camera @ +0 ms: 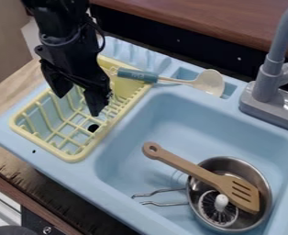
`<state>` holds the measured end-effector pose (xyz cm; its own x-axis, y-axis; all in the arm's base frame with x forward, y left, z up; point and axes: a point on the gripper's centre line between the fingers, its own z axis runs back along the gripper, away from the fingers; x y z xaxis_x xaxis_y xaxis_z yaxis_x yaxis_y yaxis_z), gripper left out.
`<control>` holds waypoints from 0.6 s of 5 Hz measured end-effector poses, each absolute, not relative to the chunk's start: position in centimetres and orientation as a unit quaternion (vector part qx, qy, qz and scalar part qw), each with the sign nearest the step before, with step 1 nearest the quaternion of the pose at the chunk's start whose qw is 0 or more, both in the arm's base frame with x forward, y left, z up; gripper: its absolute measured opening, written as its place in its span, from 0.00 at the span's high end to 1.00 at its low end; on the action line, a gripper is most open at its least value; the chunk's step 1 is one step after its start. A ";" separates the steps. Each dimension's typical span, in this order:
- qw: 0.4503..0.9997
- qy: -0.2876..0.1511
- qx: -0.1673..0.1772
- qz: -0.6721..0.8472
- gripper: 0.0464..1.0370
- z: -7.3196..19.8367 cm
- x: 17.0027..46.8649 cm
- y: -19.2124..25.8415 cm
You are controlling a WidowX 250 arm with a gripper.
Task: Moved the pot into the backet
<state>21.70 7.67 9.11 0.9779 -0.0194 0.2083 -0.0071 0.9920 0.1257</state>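
In the near right part of the sink (171, 105), the metal pot (266, 195) is seen with a slotted wooden turner (198, 172) and a white-knobbed utensil (220, 203) inside. The black gripper (78, 102) is held over the yellow basket (74, 157), its fingers spread wide with nothing between them.

The pot should probably be gripped at its rim, well away from the turner, or at the wire handle (165, 203), then lifted level so that nothing is spilled or snagged. The sink wall should be cleared before the pot is lowered.

Part of the basket is hidden by the gripper. The pot's floor is mostly covered, and what the dark object (5, 230) cut off at the bottom left is cannot be told.
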 end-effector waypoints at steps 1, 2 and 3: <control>0.993 -0.096 0.061 -0.005 0.04 8.7 21.4 7.6; 0.992 -0.071 0.061 -0.081 0.04 7.7 21.7 6.0; 0.988 -0.067 0.044 -0.136 0.04 8.2 22.4 4.7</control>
<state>22.36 4.69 8.19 0.9543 -0.2739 0.1199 0.2623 0.9594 0.1042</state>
